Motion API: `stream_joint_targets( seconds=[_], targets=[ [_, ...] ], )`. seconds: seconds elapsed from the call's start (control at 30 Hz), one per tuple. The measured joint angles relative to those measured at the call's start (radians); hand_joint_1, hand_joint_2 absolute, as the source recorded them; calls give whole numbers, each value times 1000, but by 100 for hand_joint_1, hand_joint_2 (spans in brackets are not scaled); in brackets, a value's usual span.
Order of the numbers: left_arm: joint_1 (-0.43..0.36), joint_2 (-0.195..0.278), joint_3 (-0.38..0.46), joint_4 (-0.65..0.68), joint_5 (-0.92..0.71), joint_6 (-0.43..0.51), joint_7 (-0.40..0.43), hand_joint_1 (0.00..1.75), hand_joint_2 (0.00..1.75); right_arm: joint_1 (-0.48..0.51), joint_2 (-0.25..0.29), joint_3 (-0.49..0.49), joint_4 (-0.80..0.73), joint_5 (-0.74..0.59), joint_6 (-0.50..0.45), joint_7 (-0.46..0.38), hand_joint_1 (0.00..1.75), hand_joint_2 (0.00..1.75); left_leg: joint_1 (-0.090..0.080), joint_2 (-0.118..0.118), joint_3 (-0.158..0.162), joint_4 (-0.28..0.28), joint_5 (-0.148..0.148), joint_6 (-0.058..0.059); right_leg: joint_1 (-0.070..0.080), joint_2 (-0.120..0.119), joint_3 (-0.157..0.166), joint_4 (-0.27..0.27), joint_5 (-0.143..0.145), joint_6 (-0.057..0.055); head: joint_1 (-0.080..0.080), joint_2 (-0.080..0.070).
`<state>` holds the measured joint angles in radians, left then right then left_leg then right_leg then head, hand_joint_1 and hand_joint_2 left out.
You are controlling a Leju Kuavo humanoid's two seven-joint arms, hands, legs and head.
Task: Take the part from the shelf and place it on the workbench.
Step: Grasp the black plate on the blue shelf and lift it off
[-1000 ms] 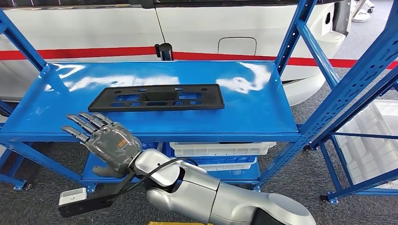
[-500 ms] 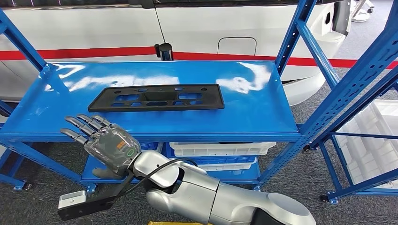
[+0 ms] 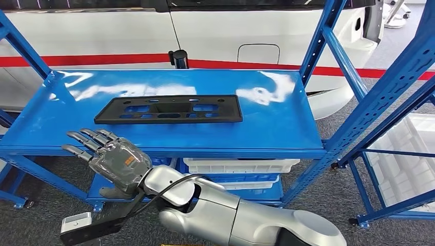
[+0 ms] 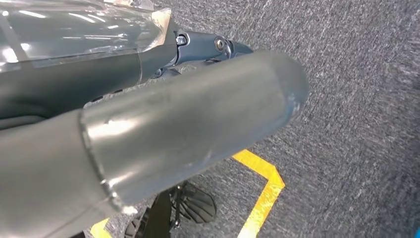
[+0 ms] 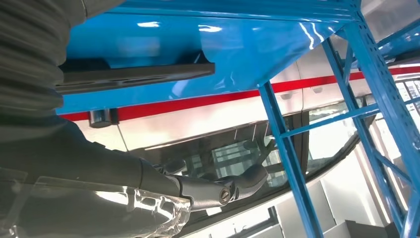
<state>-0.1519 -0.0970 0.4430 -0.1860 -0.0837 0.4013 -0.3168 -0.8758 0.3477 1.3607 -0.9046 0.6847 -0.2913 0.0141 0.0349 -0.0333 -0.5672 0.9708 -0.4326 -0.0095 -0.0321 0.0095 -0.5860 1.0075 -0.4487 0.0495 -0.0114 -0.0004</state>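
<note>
Part: flat black perforated plastic panel (image 3: 170,109) is lying untouched on the blue metal shelf (image 3: 277,123); right hand (image 3: 110,159), fingers spread and empty, is creeping leftward at the near edge, left hand's (image 4: 148,134) fingers unclear.

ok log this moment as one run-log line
phase: reach | right hand: fingers spread, empty, at shelf front edge | flat black plastic part: lying untouched on glossy blue metal shelf | left hand: hanging over grey carpet

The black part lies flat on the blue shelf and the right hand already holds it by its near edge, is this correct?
Not quite. The part does lie flat on the shelf, but the head view shows the right hand short of it, at the shelf's front edge, fingers spread and holding nothing.
</note>
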Motion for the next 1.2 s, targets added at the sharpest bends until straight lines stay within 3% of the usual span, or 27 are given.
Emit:
stream_joint_targets(
  seconds=[0.07, 0.17, 0.2, 0.27, 0.33, 0.37, 0.4, 0.43, 0.5, 0.53, 0.67, 0.73, 0.8, 0.83, 0.87, 0.9, 0.97, 1.03, 1.1, 1.2],
  targets=[
    [1, 2, 1, 1, 2, -1, -3, 0, 0, -3, 1, 3, -1, -5, 0, 1, 0, 175, -1, -1, -3, 6, -7, -14, 6, 3, 4, -4, -2, -19, 0, 0],
    [4, 3, 4, 2, 5, -7, -10, 0, 0, -8, 2, 5, -3, -10, -2, 6, 0, 175, 6, 11, -13, 32, -25, -27, 4, 3, 6, -3, -4, -43, -3, 0],
    [5, 4, 5, 2, 5, -10, -13, 0, 0, -10, 2, 6, -3, -11, -3, 7, 0, 175, 7, 18, -33, 73, -46, -29, 3, 1, 10, -4, -5, -49, -5, 0],
    [6, 6, 7, 2, 5, -11, -15, 0, 0, -12, 1, 7, -3, -13, -4, 9, 0, 175, 6, 28, -105, 209, -106, -31, 9, -2, 13, -4, -10, -58, -6, 0],
    [10, 8, 8, 2, 5, -12, -15, 0, 0, -12, 1, 9, -2, -15, -5, 11, 0, 175, 6, 29, -167, 307, -127, -28, 16, -3, 17, -3, -15, -64, -6, 0],
    [11, 8, 8, 3, 5, -12, -15, 0, 0, -12, 1, 10, -2, -16, -5, 12, 0, 175, 5, 30, -172, 301, -109, -24, 18, -3, 21, -3, -18, -66, -7, 0],
    [12, 9, 8, 3, 4, -12, -15, 0, 0, -12, 1, 10, -2, -16, -5, 12, 0, 175, 4, 30, -155, 255, -73, -18, 20, -3, 27, -3, -22, -67, -6, 0],
    [12, 9, 8, 3, 3, -12, -15, 0, 0, -13, 1, 10, -2, -16, -5, 12, 0, 175, 2, 32, -124, 184, -32, -11, 21, -3, 34, -4, -27, -66, -7, 0],
    [11, 11, 8, 3, 0, -12, -15, 0, 0, -15, 1, 10, -2, -16, -6, 13, 0, 175, -6, 36, -68, 69, 12, 1, 26, -2, 44, -6, -37, -58, -6, 0],
    [10, 12, 8, 3, 0, -13, -15, 0, 0, -16, 1, 10, -2, -16, -7, 14, 0, 175, -11, 37, -55, 42, 15, 5, 28, -3, 48, -9, -40, -53, -6, 0],
    [9, 12, 8, 4, -2, -13, -14, 0, 0, -21, 1, 10, -2, -15, -12, 17, 0, 175, -15, 30, -33, 24, 5, 25, 31, -5, 46, 27, -46, -30, -4, 0],
    [7, 11, 8, 4, -3, -14, -12, 0, 0, -23, -1, 10, -2, -14, -15, 19, 0, 175, -15, 28, -21, 21, 1, 35, 31, -5, -2, 117, -90, -33, -1, 0],
    [5, 11, 8, 4, -4, -15, -10, 0, 0, -21, -2, 10, 1, -14, -16, 20, 0, 175, -18, 25, -18, 22, -4, 41, 30, -5, -81, 246, -136, -35, 0, 0],
    [5, 11, 8, 4, -4, -15, -9, 0, 0, -20, -2, 10, 3, -13, -16, 21, 0, 175, -20, 24, -16, 22, -7, 43, 30, -5, -112, 284, -144, -31, 0, 0],
    [5, 10, 8, 4, -4, -15, -8, 0, 0, -19, -2, 10, 5, -13, -16, 21, 0, 175, -22, 22, -13, 22, -10, 43, 30, -5, -125, 285, -135, -26, 0, 0],
    [5, 9, 8, 4, -4, -15, -8, 0, 0, -18, -2, 10, 6, -13, -16, 21, 0, 175, -24, 20, -7, 22, -15, 43, 31, -5, -118, 247, -109, -19, 0, 0],
    [4, 6, 8, 4, -5, -15, -8, 0, 0, -18, -2, 10, 6, -13, -17, 22, 0, 175, -27, 16, 8, 22, -25, 40, 35, -5, -65, 101, -31, -16, 0, 0],
    [2, 4, 8, 5, -6, -15, -7, 0, 0, -19, -1, 10, 8, -11, -18, 23, 0, 175, -29, 13, 17, 21, -35, 32, 42, -4, -26, 3, 1, -35, -1, 0],
    [0, 2, 8, 5, -8, -16, -7, 0, 0, -20, 0, 10, 11, -10, -19, 25, 0, 175, -30, 13, 20, 28, -35, 22, 43, -4, -14, -16, 2, -58, -2, 0],
    [-3, 0, 8, 5, -10, -22, -16, 0, 0, -23, 1, 9, 14, -8, -21, 28, 0, 175, -26, 18, 11, 74, -57, 9, 28, -7, 17, -32, 19, -73, -3, 0]
  ],
)
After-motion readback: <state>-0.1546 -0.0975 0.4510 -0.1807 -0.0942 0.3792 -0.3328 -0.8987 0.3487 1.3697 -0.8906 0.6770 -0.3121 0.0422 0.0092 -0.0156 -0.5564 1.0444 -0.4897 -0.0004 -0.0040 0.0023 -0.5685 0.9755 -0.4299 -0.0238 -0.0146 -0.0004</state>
